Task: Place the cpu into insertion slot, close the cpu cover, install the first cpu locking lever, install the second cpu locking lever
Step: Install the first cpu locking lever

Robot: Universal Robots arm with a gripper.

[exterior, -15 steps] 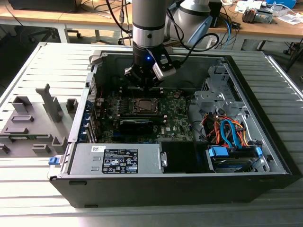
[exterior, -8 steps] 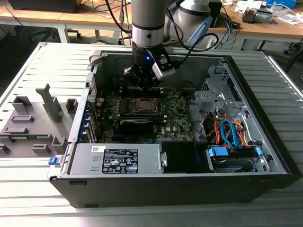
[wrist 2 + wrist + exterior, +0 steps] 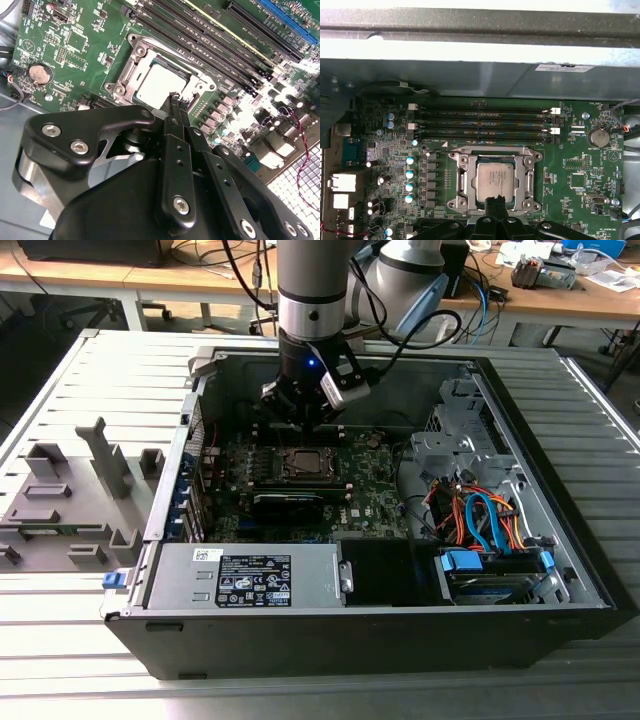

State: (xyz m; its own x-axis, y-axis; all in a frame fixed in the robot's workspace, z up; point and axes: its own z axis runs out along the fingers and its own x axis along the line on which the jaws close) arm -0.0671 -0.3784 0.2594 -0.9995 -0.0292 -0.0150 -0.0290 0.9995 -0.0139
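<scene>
My claw (image 3: 496, 201) has its two fingers pressed together with nothing between them, and the tips hang over the edge of the chip (image 3: 494, 180); I cannot tell whether they touch it. The chip lies flat in its socket (image 3: 494, 159), metal face up, with the silver cover frame (image 3: 465, 177) lying down around it. In the exterior view my claw (image 3: 303, 412) hangs inside the open computer case (image 3: 560, 490), just above the chip (image 3: 303, 464). The memory slots run along two opposite sides of the socket, a row of small capacitors (image 3: 410, 172) stands along another, and a coin battery (image 3: 598, 137) sits well apart. Nothing lies between my fingertips and the chip. The chip is square, so it has no real long axis; its edges run parallel with the memory slots.
</scene>
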